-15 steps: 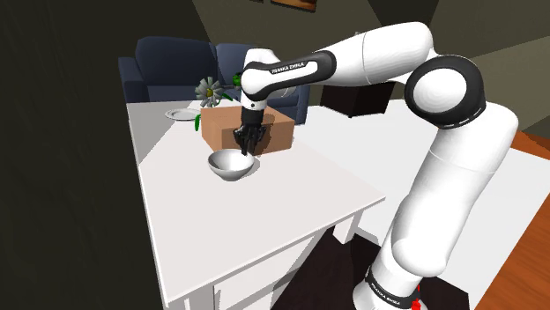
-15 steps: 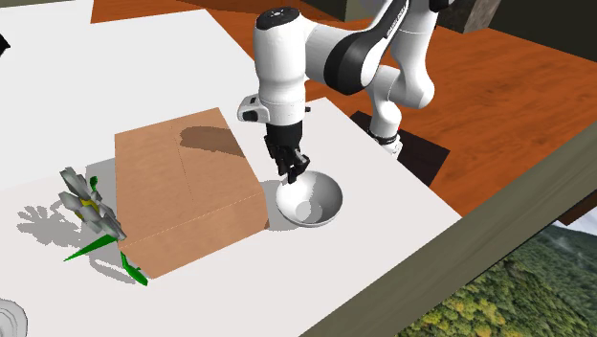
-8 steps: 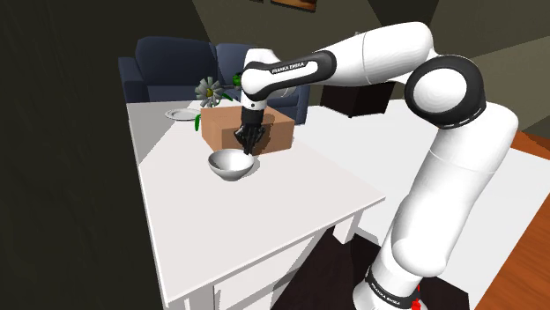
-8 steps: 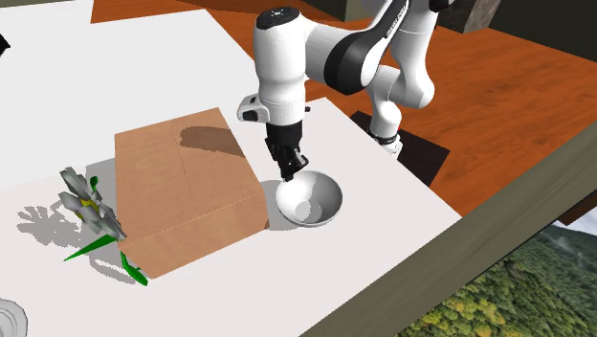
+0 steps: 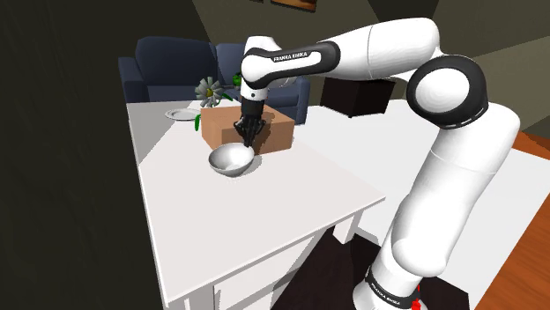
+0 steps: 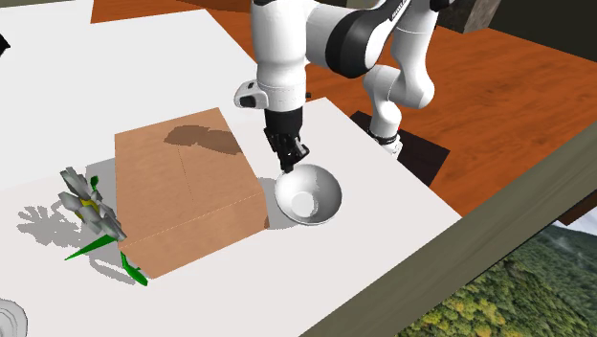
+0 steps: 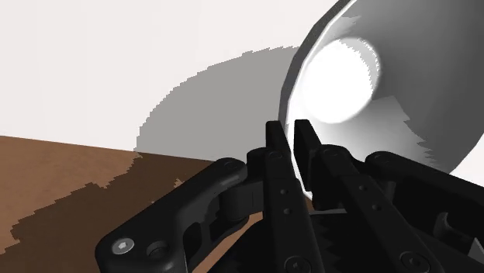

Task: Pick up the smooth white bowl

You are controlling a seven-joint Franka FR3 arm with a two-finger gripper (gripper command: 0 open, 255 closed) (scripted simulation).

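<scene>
Black tool (image 5: 248, 145) at the rim of a white bowl (image 5: 229, 162), brown box (image 5: 278, 133) just behind

Near rim of the bowl (image 7: 349, 70) behind the gripper (image 7: 288, 132), far side off-frame.

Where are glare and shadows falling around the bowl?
Wrist view: a bright glare spot sits inside the smooth white round bowl, and a jagged grey shadow lies on the white tabletop beside it. Second exterior view: a dark shadow patch lies on top of the brown cardboard box.
</scene>
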